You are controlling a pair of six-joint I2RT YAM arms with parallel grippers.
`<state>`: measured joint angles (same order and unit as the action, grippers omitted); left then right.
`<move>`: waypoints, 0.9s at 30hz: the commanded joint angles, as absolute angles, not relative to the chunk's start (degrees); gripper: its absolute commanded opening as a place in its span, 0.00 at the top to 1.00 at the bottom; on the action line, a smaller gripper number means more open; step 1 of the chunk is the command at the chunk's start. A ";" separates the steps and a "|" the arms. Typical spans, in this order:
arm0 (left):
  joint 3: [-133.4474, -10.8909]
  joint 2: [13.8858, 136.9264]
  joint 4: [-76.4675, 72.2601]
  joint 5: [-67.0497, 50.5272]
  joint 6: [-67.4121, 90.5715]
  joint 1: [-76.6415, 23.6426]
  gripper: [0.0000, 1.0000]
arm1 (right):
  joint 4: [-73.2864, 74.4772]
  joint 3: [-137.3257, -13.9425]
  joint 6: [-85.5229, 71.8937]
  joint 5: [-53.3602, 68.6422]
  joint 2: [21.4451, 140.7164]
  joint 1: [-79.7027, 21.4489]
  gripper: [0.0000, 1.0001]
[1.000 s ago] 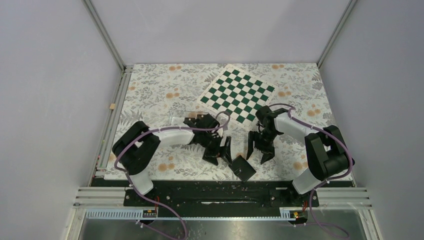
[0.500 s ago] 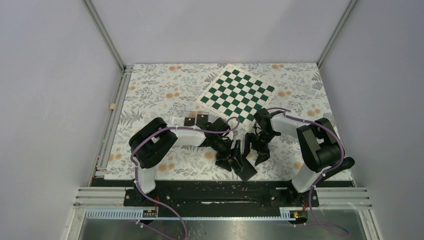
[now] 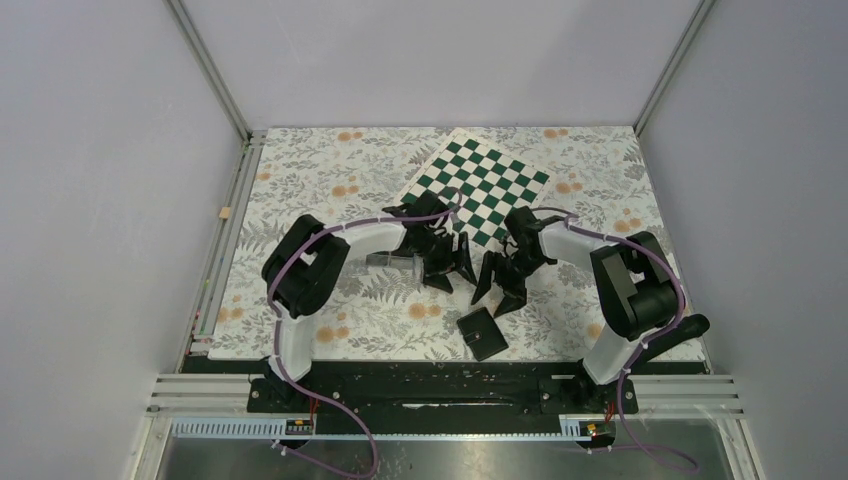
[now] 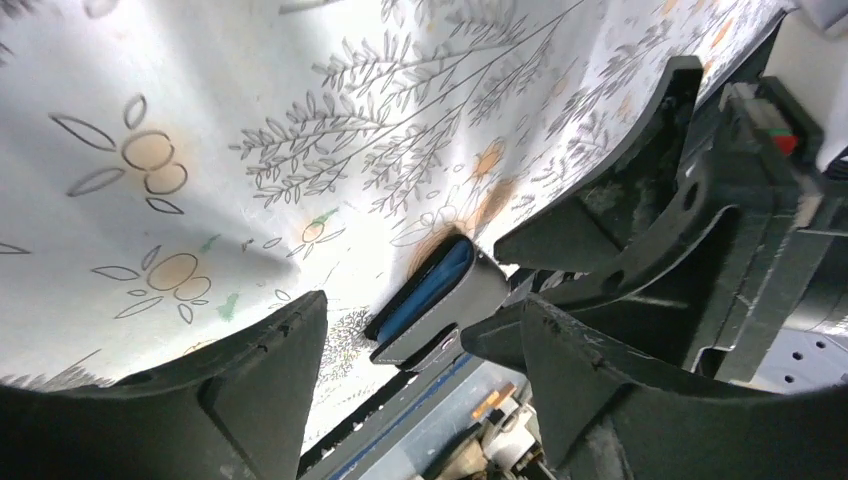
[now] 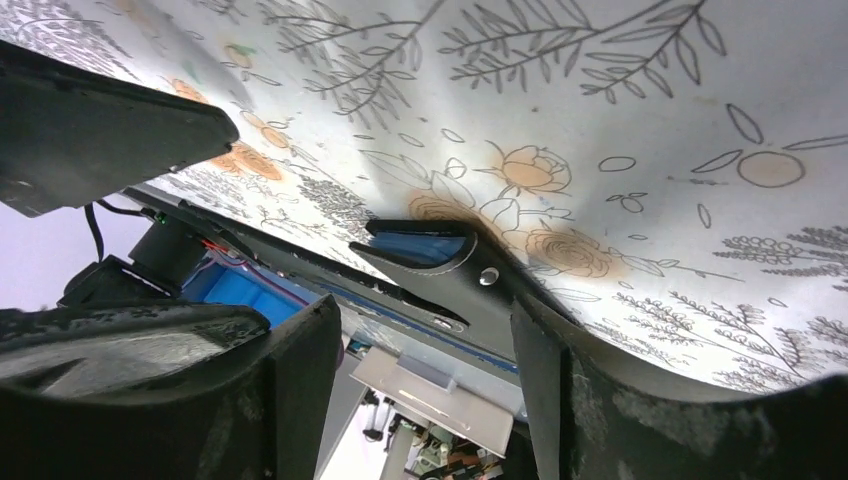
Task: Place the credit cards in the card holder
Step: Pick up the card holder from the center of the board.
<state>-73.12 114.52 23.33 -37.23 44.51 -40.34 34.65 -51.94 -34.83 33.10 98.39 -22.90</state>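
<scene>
The card holder (image 3: 483, 333) lies flat on the tabletop (image 3: 300, 180), near the near edge and centred between the arm bases. Both wrist views show a blue strip of the credit cards (image 4: 428, 290) inside its fold. How many cards it holds cannot be told.

Just beyond it, the left gripper (image 3: 450, 268) and the right gripper (image 3: 497, 288) hang side by side. Each has its jaws spread and grasps nothing.

Further left, a clear box (image 3: 385, 262) is mostly hidden under the left arm, and its contents cannot be made out.

The checkered board (image 3: 478, 190) lies farthest away, its near corner covered by the arms.
</scene>
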 commanded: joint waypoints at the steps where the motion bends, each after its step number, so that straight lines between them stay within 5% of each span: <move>1: -76.66 113.04 28.89 -33.82 40.76 -40.68 0.28 | 39.93 -56.51 -33.39 31.64 98.17 -23.38 0.30; 10: -64.57 107.89 29.35 -38.15 42.31 -43.60 0.31 | 43.88 -51.23 -30.72 29.95 96.24 -23.39 0.29; 27: -68.53 115.39 12.78 -43.36 53.34 -44.93 0.44 | 29.55 -43.86 -30.82 42.52 98.31 -23.38 0.41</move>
<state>-65.39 113.80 20.47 -44.01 49.93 -46.72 36.56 -44.93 -30.92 35.92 97.69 -22.98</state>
